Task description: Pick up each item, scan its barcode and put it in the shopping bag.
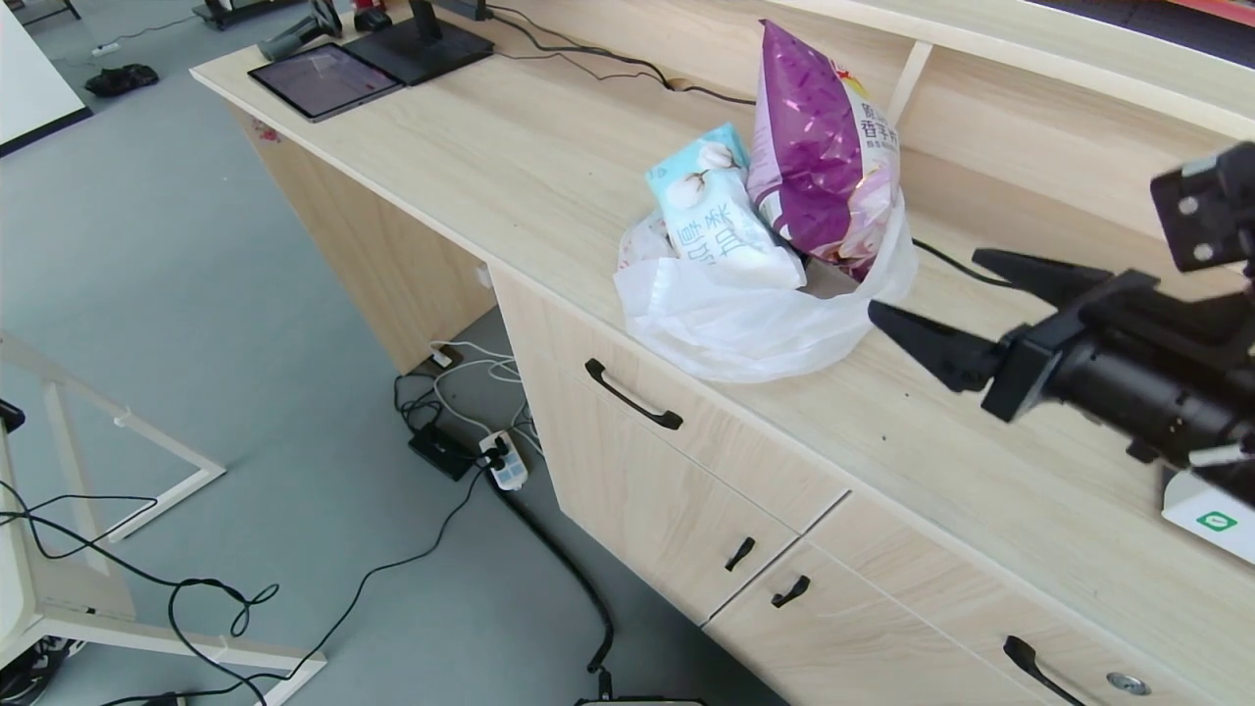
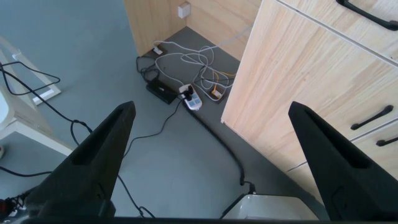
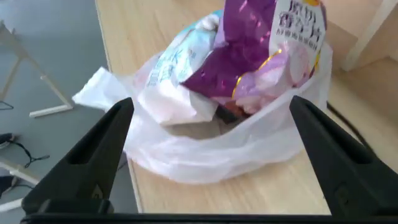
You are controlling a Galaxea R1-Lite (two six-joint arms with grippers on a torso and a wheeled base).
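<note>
A white shopping bag [image 1: 745, 328] is seen on the wooden counter [image 1: 529, 167]. A purple snack bag [image 1: 819, 147] stands upright in it, and a blue-and-white tissue pack [image 1: 711, 211] is leaned against that bag's side. The right gripper [image 1: 924, 284] is held just beside the shopping bag – fingers spread wide, nothing between them. In the right wrist view the bag's open mouth is faced, and a dark shape [image 3: 227, 112] is made out beneath the two packs (possibly a third item; it is too blurred to tell). In the left wrist view the left gripper [image 2: 211, 106] is shown spread wide and empty above the floor [image 2: 93, 62] – beside the drawer fronts [image 2: 298, 68], with a power strip [image 2: 191, 99] lying below.
</note>
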